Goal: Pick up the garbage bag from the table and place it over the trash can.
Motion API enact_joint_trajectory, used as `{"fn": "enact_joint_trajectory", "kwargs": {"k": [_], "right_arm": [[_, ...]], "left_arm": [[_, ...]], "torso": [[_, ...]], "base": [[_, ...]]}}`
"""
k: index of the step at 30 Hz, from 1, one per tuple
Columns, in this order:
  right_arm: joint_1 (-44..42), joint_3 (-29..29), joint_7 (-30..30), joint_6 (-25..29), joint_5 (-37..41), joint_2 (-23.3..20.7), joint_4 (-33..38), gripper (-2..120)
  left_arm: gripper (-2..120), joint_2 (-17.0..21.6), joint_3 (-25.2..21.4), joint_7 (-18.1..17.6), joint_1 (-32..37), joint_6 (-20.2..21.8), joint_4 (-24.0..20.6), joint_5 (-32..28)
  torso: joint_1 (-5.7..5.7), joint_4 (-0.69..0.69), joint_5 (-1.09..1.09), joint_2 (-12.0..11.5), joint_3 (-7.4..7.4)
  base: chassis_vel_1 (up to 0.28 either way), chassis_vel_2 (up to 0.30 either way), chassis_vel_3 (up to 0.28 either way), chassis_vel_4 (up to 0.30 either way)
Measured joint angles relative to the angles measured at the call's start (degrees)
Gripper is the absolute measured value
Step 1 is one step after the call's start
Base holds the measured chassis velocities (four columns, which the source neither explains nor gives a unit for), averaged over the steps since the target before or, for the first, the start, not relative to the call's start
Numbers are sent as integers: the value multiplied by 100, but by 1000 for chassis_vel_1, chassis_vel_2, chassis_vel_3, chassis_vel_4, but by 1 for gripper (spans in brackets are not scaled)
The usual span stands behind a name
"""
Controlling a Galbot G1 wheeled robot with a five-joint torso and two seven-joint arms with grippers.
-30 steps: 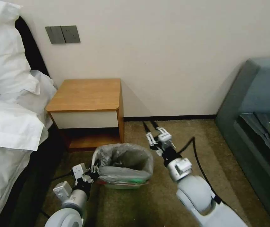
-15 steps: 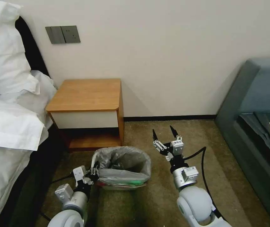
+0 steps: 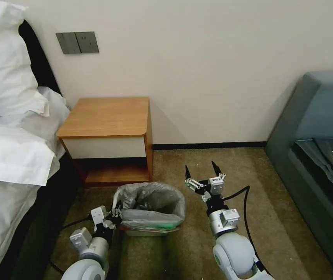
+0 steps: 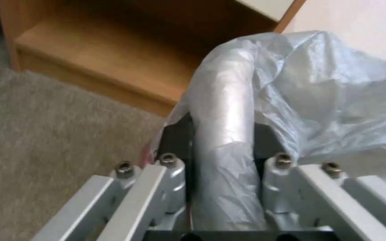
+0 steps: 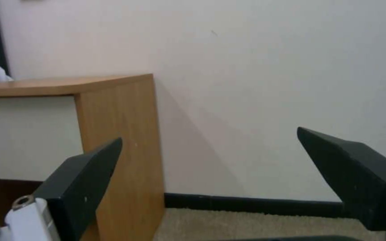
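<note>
The right tool (image 3: 200, 170), now spread open, is backing off at 3 o'clock of the trash can (image 3: 149, 229); the left tool (image 3: 114, 216) is still pinching the garbage bag (image 3: 151, 200) rim, so seating looks nearly done.

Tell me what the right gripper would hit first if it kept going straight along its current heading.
Probably the wall. The right gripper, fingers open and empty, points past the table toward the bare wall above the black baseboard. The right wrist view shows nothing nearer between the fingers, though depth is uncertain.
</note>
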Motion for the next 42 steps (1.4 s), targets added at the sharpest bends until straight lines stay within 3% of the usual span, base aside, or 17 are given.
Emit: {"fn": "enact_joint_trajectory", "kwargs": {"k": [4, 11, 21, 31, 35, 38, 42], "right_arm": [[4, 0, -8, 15, -10, -9, -17, 100], [8, -1, -29, 32, -36, 0, -21, 100], [-30, 7, -48, 57, -69, 22, -5, 100], [-71, -40, -59, 116, -144, 128, -22, 100], [-78, -59, -66, 136, -175, 189, -45, 100], [-81, -68, -68, 150, -187, 202, -64, 100], [-75, -91, -70, 159, -200, 222, -77, 100]], "left_arm": [[34, 6, -1, 98, 1, -53, 8, 60], [66, -19, 11, 112, 41, -114, -6, 70], [98, 19, -115, 142, 46, -409, -86, 401], [100, 16, -186, 195, 114, -685, -137, 599], [100, -7, -321, 271, 101, -1101, -175, 788], [100, -15, -340, 273, 109, -1190, -195, 857], [100, -68, -365, 98, 122, -1316, -183, 1091]], "torso": [[0, 0, 0, 0, 0], [0, 0, 0, 0, 0], [0, -1, 0, 0, 0], [1, -1, 0, 0, 0], [1, 0, 0, 0, 0], [1, -1, 0, 0, 0], [1, -1, 0, 0, 0]], "base": [[0, 0, 0, 0], [0, 0, 0, 0], [0, 0, 0, 0], [0, 0, 0, 0], [0, 0, 0, 0], [0, 0, 0, 0], [0, 0, 0, 0]]}}
